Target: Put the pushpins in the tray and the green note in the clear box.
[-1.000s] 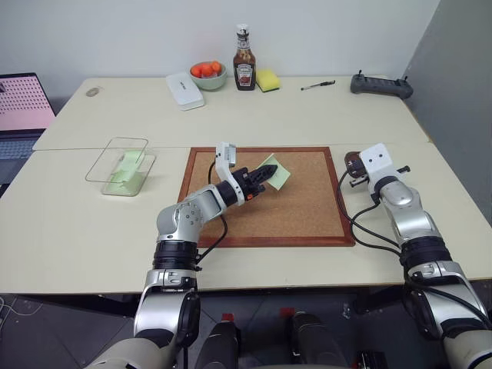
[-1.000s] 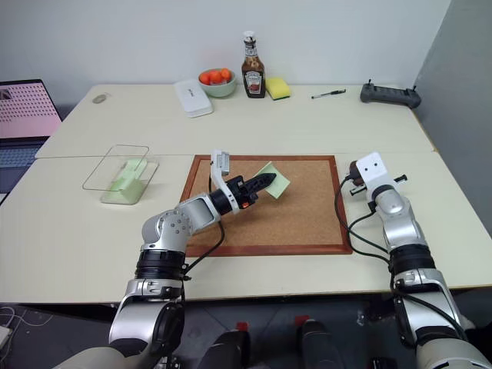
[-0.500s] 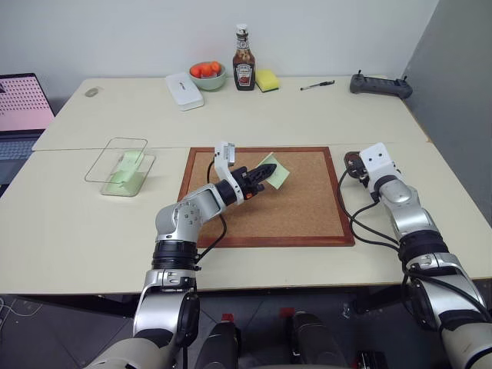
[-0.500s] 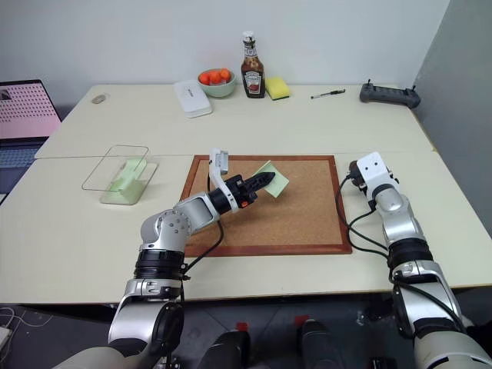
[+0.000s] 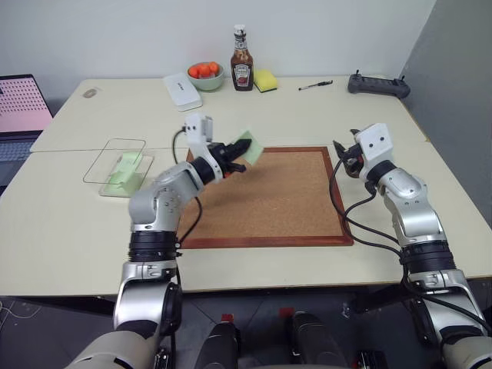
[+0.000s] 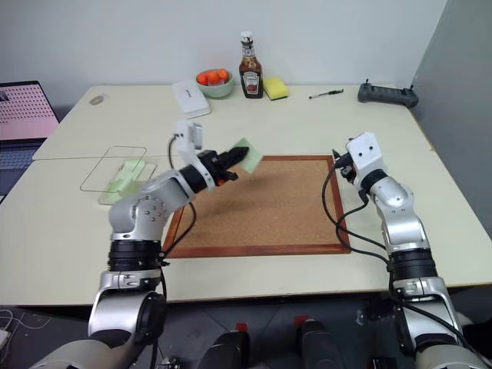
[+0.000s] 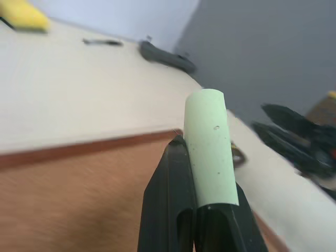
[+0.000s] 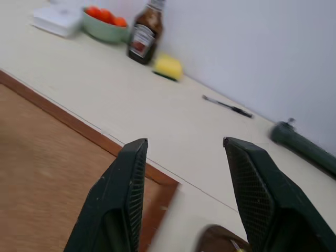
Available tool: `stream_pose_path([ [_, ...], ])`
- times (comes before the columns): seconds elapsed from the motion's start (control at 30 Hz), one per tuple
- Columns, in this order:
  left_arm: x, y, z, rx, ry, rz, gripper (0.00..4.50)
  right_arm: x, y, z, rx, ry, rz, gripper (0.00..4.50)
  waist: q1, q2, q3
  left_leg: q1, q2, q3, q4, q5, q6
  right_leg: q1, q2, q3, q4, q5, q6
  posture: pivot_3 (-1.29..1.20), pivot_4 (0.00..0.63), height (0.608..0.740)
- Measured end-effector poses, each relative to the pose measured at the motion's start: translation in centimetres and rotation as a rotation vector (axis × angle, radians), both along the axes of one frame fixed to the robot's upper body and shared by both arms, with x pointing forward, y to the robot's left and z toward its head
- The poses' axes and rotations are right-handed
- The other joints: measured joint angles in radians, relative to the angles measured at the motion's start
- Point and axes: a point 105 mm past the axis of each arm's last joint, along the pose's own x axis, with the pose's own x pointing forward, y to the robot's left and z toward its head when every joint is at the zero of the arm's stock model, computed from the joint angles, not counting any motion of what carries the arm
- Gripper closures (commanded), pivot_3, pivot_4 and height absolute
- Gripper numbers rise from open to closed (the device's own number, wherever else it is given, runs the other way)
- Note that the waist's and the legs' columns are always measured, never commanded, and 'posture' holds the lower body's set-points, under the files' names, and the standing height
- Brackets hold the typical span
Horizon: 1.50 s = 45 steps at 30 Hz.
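Observation:
My left gripper [image 5: 235, 148] is shut on the pale green note [image 5: 250, 146], holding it in the air above the corkboard [image 5: 269, 192]. In the left wrist view the green note [image 7: 209, 152] curls over one black finger. The clear box [image 5: 117, 163] lies open on the table to the left, with green paper inside. My right gripper [image 8: 185, 142] is open with nothing between its fingers, and hangs just above the dark red-brown tray [image 8: 212, 237] past the board's right edge. I can make out no pushpins.
Along the table's far edge stand a ketchup bottle [image 5: 241, 69], a green bowl of orange fruit [image 5: 206, 74], a white case [image 5: 183, 91], a yellow sponge [image 5: 267, 80], a pen [image 5: 315, 84] and a black controller [image 5: 377, 84]. A laptop [image 5: 19, 108] sits at the far left.
The left gripper has lifted the green note off the corkboard and carried it up and left. The right gripper has opened, risen from the tray and shifted left.

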Motion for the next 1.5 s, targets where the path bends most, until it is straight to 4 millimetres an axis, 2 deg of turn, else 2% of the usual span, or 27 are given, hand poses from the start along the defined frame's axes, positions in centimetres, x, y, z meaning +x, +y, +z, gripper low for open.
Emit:
stream_pose_path([
  [0.03,0.1,2.6,-0.1,0.131,-0.03,0.081,4.5,-1.3,2.3,0.4,0.014,0.014,0.135,2.07,-0.005,0.001,0.0,0.0,0.001,0.0,-0.001,0.0,0.0,-0.001,0.001,0.0,0.0,0.0,0.0,0.0,0.15,0.74],
  [0.07,0.1,3.8,-0.1,0.173,-0.036,0.118,4.5,-1.9,3.3,0.6,0.015,0.016,0.188,2.07,-0.009,0.001,0.0,0.0,0.002,0.0,-0.001,0.0,0.0,-0.001,0.002,0.0,0.001,0.0,0.0,0.0,0.15,0.74],
  [0.1,0.1,5.9,0.1,0.231,-0.044,0.185,4.5,-2.7,4.7,0.8,0.025,0.031,0.261,1.73,-0.008,0.001,0.0,0.0,0.002,-0.001,-0.001,0.0,0.0,-0.001,0.002,-0.001,0.001,0.0,0.0,0.0,0.15,0.74],
  [0.13,0.1,6.9,0.2,0.258,-0.048,0.215,4.5,-3.0,5.3,1.0,0.027,0.042,0.294,1.69,-0.006,0.001,0.0,-0.001,0.002,-0.002,0.0,0.0,0.0,-0.001,0.002,-0.002,0.001,0.0,0.0,0.0,0.15,0.74],
  [0.33,-0.3,14.6,1.2,0.378,-0.049,0.451,4.5,-4.4,9.6,1.8,-0.01,0.115,0.474,0.22,0.006,0.001,0.0,-0.002,0.001,-0.004,0.0,0.0,0.0,-0.001,0.0,-0.003,0.0,0.0,-0.001,0.0,0.15,0.74],
  [0.43,-0.3,18.9,0.6,0.404,0.002,0.593,4.5,-5.0,11.7,2.1,-0.033,0.167,0.545,0.22,0.01,0.001,0.0,-0.003,0.001,-0.004,-0.001,0.0,0.0,-0.003,0.0,-0.004,0.0,0.0,-0.001,0.0,0.15,0.74],
  [0.63,-0.1,23.1,-0.5,0.441,0.064,0.728,4.5,-5.6,14.1,2.5,-0.053,0.192,0.608,0.22,0.019,0.0,0.0,-0.006,0.0,-0.005,0.0,0.0,0.0,-0.005,0.0,-0.004,0.0,0.0,-0.001,0.0,0.15,0.74],
  [0.77,-0.1,24.6,-1.2,0.501,0.082,0.777,4.5,-5.5,14.4,2.2,-0.064,0.203,0.602,0.22,0.023,0.0,0.0,-0.006,0.0,-0.004,0.0,0.0,0.0,-0.006,0.0,-0.004,0.0,0.0,-0.001,0.0,0.15,0.74],
  [0.87,0.0,24.9,-1.8,0.528,0.093,0.782,4.08,-5.6,14.6,2.2,-0.057,0.2,0.607,0.21,0.023,0.0,0.0,-0.01,0.0,-0.004,0.0,0.0,0.0,-0.009,0.0,-0.004,0.002,0.0,-0.001,0.0,0.15,0.74],
  [1.03,0.2,24.9,-2.2,0.511,0.11,0.778,3.07,-5.6,14.8,2.3,-0.05,0.196,0.605,0.21,0.023,0.0,0.0,-0.013,0.0,-0.005,0.0,0.0,0.0,-0.012,0.0,-0.005,0.002,0.0,-0.001,0.0,0.15,0.74],
  [1.3,0.6,23.9,-2.5,0.492,0.109,0.729,1.57,-5.4,14.9,2.5,-0.045,0.182,0.584,0.21,0.021,0.0,0.0,-0.013,0.0,-0.005,0.0,0.0,0.0,-0.012,0.0,-0.005,0.003,0.0,-0.001,0.0,0.15,0.74],
  [1.4,0.8,23.4,-1.9,0.496,0.065,0.708,0.99,-5.4,14.8,2.5,-0.044,0.177,0.577,0.21,0.019,0.0,0.0,-0.013,0.0,-0.005,0.001,0.0,0.0,-0.012,0.0,-0.005,0.003,0.0,-0.001,0.0,0.15,0.74],
  [1.5,0.8,21.0,-0.1,0.49,-0.059,0.604,0.99,-5.6,14.6,2.6,-0.037,0.168,0.572,0.21,0.021,0.0,0.0,-0.014,0.0,-0.005,0.001,0.0,0.0,-0.012,-0.001,-0.005,0.002,0.0,-0.001,0.0,0.15,0.74],
])
